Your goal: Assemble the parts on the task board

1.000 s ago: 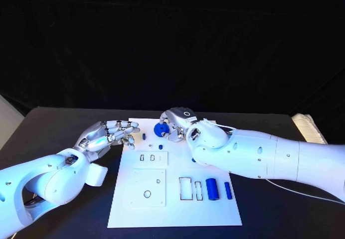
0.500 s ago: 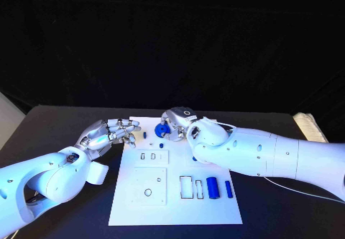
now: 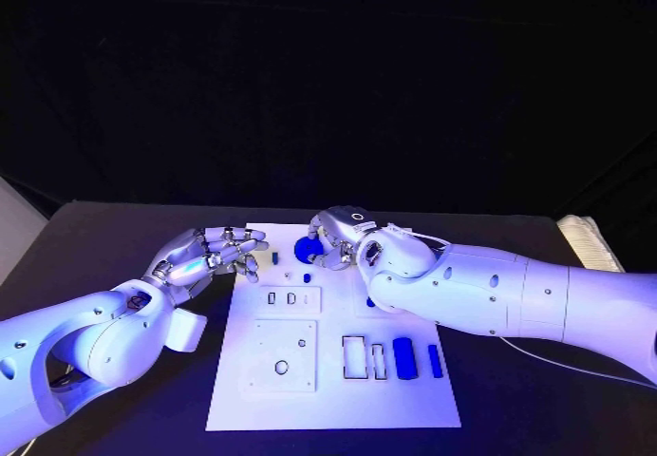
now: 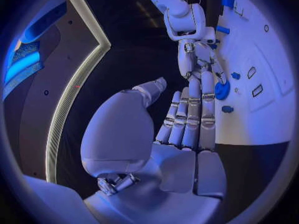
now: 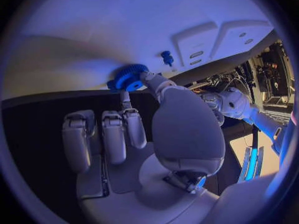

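Blue gear [image 3: 307, 249] rests on the task board between the right robot hand's fingers at upper centre of frame; left robot hand [image 3: 213, 254] hovers spread. Let go of it and draw the hand back, avoiding the small pegs.

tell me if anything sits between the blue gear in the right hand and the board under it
Nothing visible does. The right hand's fingers are at the blue gear, which rests on the far end of the task board; a small blue peg stands beside it, not beneath.
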